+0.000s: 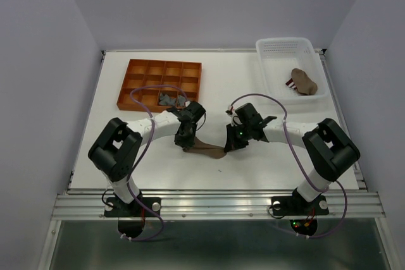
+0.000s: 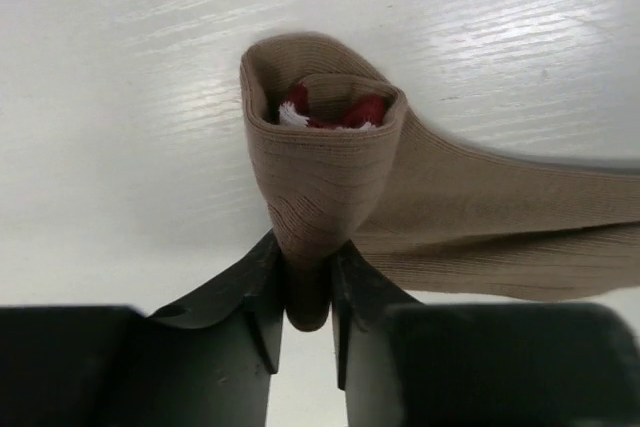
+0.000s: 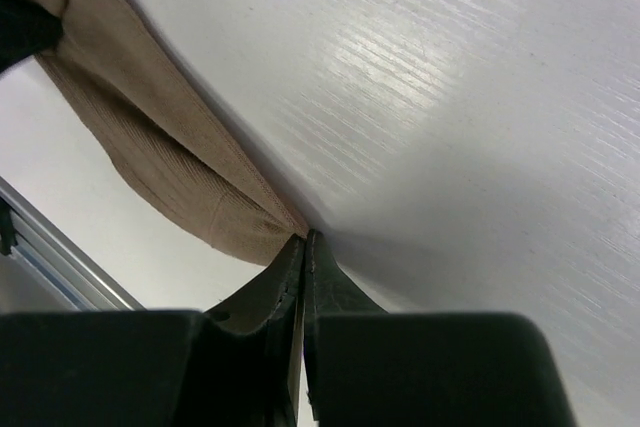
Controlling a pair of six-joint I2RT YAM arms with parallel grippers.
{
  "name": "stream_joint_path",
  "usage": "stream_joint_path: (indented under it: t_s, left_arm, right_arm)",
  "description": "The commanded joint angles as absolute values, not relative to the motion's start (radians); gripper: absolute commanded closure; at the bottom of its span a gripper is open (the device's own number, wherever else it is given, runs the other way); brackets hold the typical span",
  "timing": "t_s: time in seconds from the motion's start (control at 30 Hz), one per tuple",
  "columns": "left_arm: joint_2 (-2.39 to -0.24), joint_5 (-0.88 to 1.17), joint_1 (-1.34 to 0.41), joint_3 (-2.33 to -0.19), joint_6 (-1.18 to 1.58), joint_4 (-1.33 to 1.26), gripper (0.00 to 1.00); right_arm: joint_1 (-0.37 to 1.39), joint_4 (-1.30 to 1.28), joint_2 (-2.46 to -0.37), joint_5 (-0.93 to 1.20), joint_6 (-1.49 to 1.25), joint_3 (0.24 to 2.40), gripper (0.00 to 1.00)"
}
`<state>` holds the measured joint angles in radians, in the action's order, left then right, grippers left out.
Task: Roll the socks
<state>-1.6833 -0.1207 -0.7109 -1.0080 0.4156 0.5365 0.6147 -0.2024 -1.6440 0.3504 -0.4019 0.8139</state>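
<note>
A tan-brown sock (image 1: 207,150) lies stretched on the white table between my two grippers. Its left end is rolled into a small tube (image 2: 325,162) with red and white fabric showing inside. My left gripper (image 2: 305,282) is shut on the bottom of that roll, both fingers pressed against it. The flat rest of the sock (image 3: 150,147) runs to my right gripper (image 3: 304,239), whose jaws are shut together, pinching the sock's corner at their tips. In the top view the left gripper (image 1: 186,138) and the right gripper (image 1: 229,145) stand close together mid-table.
An orange compartment tray (image 1: 147,70) stands at the back left, with grey socks (image 1: 168,99) in two cells. A white basket (image 1: 266,61) at the back right holds another tan-brown sock (image 1: 305,81) with a striped part. The table's metal front rail (image 3: 60,252) is near.
</note>
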Motion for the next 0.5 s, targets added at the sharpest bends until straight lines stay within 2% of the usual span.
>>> stream_joint_path:
  t_s: [0.0, 0.1, 0.13, 0.2, 0.47]
  left_arm:
    - [-1.660, -0.075, -0.703, -0.963, 0.406, 0.529, 0.76]
    - [-1.657, -0.068, -0.701, -0.951, 0.413, 0.512, 0.78]
    - [-1.651, -0.069, -0.703, -0.948, 0.416, 0.511, 0.78]
    - [-1.644, -0.077, -0.701, -0.943, 0.416, 0.512, 0.78]
    - [-1.615, -0.091, -0.703, -0.936, 0.431, 0.500, 0.78]
  right_arm:
    - [0.600, -0.212, -1.603, 0.363, -0.331, 0.805, 0.94]
    - [0.600, -0.192, -1.586, 0.379, -0.328, 0.805, 0.91]
    - [0.600, -0.195, -1.586, 0.355, -0.324, 0.805, 0.92]
    - [0.600, -0.195, -1.591, 0.316, -0.324, 0.802, 0.99]
    - [0.600, -0.213, -1.634, 0.210, -0.339, 0.821, 0.99]
